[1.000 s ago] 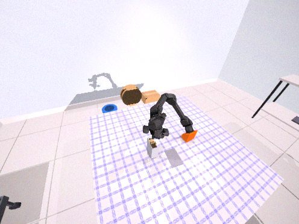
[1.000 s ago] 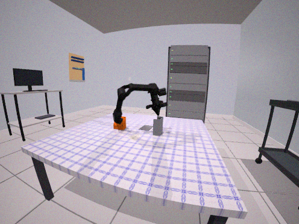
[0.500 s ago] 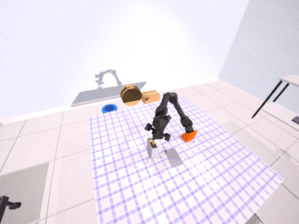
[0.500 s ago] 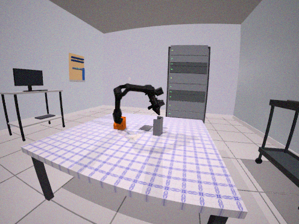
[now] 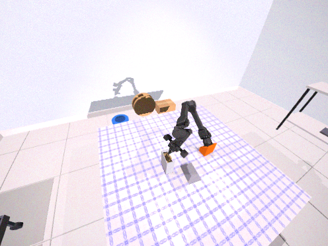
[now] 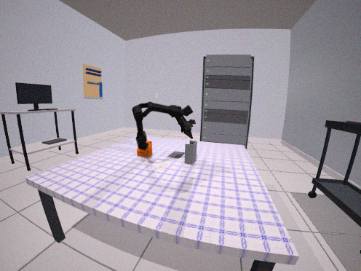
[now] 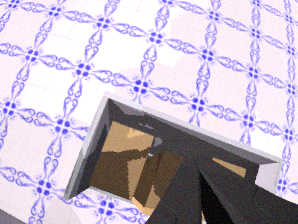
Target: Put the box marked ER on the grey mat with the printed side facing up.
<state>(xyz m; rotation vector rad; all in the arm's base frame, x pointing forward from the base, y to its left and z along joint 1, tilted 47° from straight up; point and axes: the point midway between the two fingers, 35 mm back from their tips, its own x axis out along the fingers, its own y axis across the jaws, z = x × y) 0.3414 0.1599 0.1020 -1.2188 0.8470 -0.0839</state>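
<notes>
The bin [image 5: 169, 167] [image 6: 190, 156] [image 7: 191, 129] is a narrow, open-topped, light grey container standing on the checked tabletop. Brown boxes [image 5: 168, 157] [image 7: 118, 169] are inside it; in the wrist view one shows at the left end, another beside it near the middle, and a thin tan strip [image 7: 230, 167] right of the fingers. My fingers partly hide them, and no printed code is readable. My gripper [image 5: 169, 152] [image 6: 191, 137] [image 7: 194, 167] is shut with nothing visible between its fingertips, tilted at the bin's opening; whether it touches a box is unclear. The flat grey mat [image 5: 193, 175] [image 6: 176, 155] lies beside the bin with nothing on it.
The orange block [image 5: 207, 149] [image 6: 145, 150] is at the arm's base, on the mat's far side from the bin. Beyond the table are a blue round object [image 5: 120, 119], a round brown object [image 5: 143, 104] and a tan box [image 5: 166, 106]. A server rack [image 6: 228, 102] stands behind.
</notes>
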